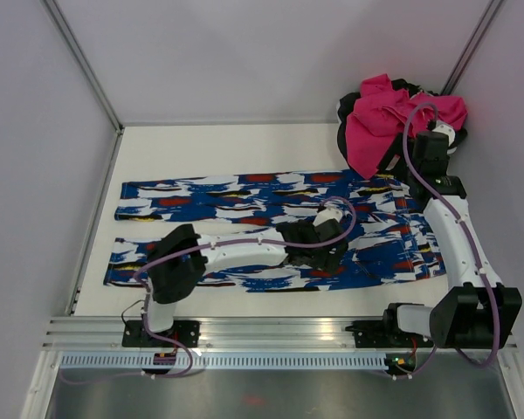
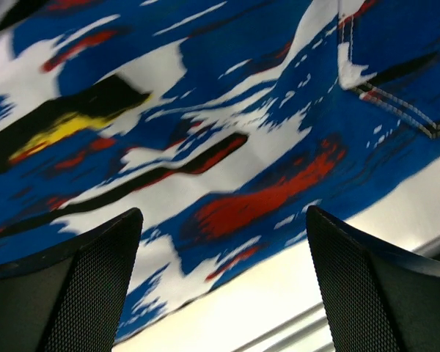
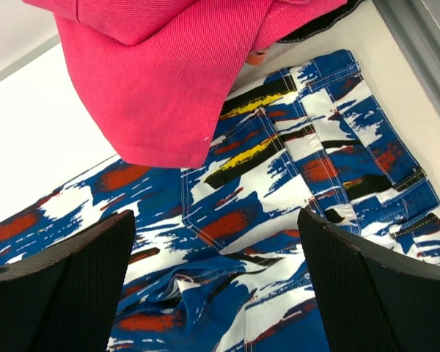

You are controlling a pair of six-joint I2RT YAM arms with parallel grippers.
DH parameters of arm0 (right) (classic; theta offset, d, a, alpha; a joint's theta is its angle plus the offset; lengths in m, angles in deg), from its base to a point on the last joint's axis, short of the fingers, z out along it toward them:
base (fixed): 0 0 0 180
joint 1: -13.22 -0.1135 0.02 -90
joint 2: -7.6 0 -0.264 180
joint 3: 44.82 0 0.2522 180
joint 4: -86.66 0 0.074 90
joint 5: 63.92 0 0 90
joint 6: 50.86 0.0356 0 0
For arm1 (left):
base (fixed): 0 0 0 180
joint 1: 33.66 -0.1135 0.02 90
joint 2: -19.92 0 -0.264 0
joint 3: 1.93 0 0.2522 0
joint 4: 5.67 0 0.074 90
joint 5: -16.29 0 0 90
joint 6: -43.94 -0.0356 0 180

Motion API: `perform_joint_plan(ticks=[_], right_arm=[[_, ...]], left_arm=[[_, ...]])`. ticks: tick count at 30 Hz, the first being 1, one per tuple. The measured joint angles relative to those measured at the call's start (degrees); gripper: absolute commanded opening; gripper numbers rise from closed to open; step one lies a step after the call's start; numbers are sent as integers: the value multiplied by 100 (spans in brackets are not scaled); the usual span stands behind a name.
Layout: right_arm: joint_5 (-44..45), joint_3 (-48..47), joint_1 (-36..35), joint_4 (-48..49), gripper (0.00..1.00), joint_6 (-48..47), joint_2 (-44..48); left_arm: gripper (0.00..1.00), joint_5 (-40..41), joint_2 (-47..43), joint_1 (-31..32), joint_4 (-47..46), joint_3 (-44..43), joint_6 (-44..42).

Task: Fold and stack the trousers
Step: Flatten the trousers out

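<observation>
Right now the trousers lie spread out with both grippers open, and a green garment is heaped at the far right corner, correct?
No: the heaped garment is pink, not green, as the top external view shows. The rest holds.

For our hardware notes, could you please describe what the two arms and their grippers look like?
Both the left arm and right arm have white links joined by chunky black joint housings. A thin purple cable loops loosely along each. The fingers are broad, black and rounded, with a fine mesh-like texture.
</observation>
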Motion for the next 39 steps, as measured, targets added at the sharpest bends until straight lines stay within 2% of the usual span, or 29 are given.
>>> perform_joint_plan(ticks=[4, 7, 12, 19, 24, 32, 39], right_arm=[[-4, 92, 0, -118, 98, -2, 271], [-9, 234, 0, -166, 98, -11, 503], [-87, 876, 0, 0, 98, -7, 793], [-404, 1659, 0, 332, 98, -111, 708], [-828, 1897, -7, 911, 98, -247, 146], [-1099, 1832, -223, 1609, 98, -503, -1547], [-1003, 1698, -225, 2048, 98, -564, -2098]], left_arm=[[93, -4, 898, 57, 192, -780, 179], [91, -68, 1318, 74, 387, -975, 280], [91, -168, 1342, 271, 640, -964, 299], [90, -516, 1198, 297, 614, -774, 299], [90, -693, 1084, 396, 601, -623, 313], [90, -841, 881, 592, 490, -328, 514], [90, -861, 669, 619, 225, 13, 767]])
